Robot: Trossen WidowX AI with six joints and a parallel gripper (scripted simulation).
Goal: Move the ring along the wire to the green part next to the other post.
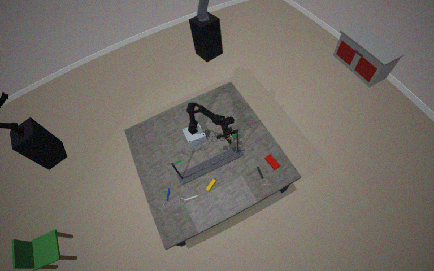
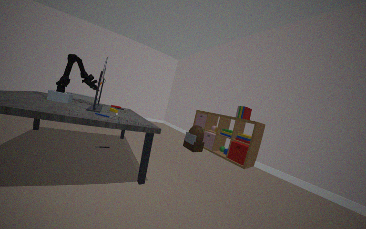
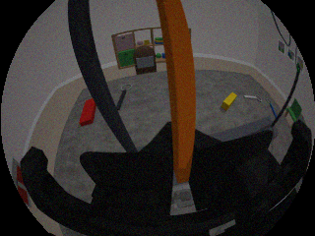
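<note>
My gripper [image 1: 229, 140] [image 3: 173, 126] is shut on the orange handle [image 1: 229, 138] [image 2: 101, 83] [image 3: 181, 88], which rises from between the fingers in the wrist view. The small ring [image 2: 104, 80] shows faintly by the handle; it is near the inner end of the green part [image 1: 233, 136] beside the right post [image 1: 237, 143] [image 3: 91, 64]. Whether the wire passes through it is too small to tell. The other green part [image 1: 177, 162] is at the left post [image 1: 177, 171] [image 3: 291, 95]. The thin grey wire shows only faintly between them.
The posts stand on a long grey base [image 1: 209, 166]. Beyond it lie a yellow block [image 1: 211, 184] [image 3: 228, 100], a red block [image 1: 272, 161] [image 3: 88, 112], and blue [image 1: 168, 194], white [image 1: 191, 197] and dark [image 1: 260, 173] handles with rings.
</note>
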